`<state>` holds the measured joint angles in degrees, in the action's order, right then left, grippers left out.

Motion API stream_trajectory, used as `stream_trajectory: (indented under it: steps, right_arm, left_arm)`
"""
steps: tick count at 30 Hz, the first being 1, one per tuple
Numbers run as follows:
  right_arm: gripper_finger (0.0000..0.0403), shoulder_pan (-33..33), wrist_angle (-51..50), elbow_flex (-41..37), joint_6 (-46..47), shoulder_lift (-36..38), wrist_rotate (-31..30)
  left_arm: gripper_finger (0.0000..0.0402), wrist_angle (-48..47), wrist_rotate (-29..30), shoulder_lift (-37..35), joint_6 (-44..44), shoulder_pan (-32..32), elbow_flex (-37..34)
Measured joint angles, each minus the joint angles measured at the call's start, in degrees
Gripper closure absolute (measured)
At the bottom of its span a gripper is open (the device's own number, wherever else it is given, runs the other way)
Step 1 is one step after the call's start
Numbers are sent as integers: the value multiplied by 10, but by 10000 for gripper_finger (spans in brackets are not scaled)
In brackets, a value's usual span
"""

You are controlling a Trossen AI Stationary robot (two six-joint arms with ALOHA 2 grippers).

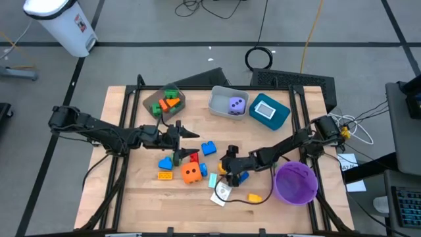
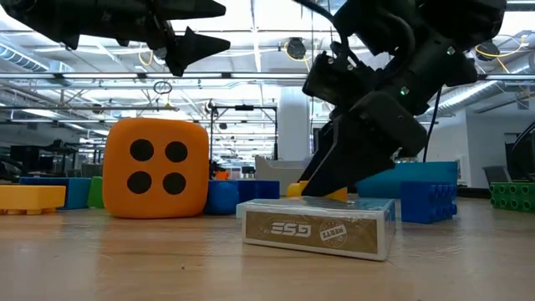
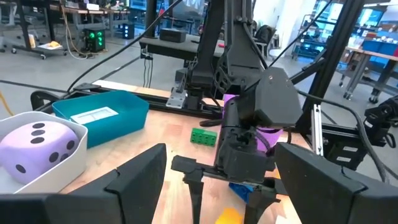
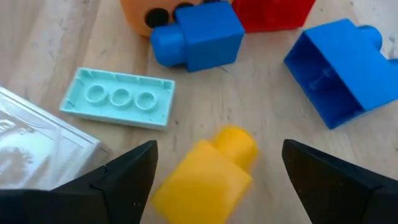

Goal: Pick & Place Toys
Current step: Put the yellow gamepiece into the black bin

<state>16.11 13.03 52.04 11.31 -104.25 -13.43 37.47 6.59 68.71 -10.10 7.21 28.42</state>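
Observation:
My right gripper (image 4: 216,167) is open and slants down over the loose toys in the middle of the table. Its fingers stand on either side of a small yellow block (image 4: 205,180) that lies on the wood, without touching it. Around it lie a pale teal flat brick (image 4: 118,98), two blue blocks (image 4: 199,37) (image 4: 342,68) and a red block (image 4: 273,12). An orange dotted die (image 1: 191,173) and a card box (image 1: 221,192) rest nearby. My left gripper (image 1: 186,130) hovers open and level above the table, left of centre, with nothing between its fingers.
At the far side stand a dark grey bin (image 1: 176,94) with several blocks, a grey bin (image 1: 219,105) holding a purple die (image 1: 236,105), and a teal bin (image 1: 281,117). A purple bowl (image 1: 295,182) sits near the right edge. A green brick (image 3: 203,136) lies farther off.

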Motion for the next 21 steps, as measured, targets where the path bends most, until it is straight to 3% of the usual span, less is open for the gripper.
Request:
stream_trajectory:
  steps: [14,21]
  right_arm:
    - [74,-18,57,-56,42,-6,2]
    - [132,-19,64,-56,24,-3,3]
  left_arm:
    - [94,-6,0,0,8,0,0]
    - [94,-17,0,0,3,0,0]
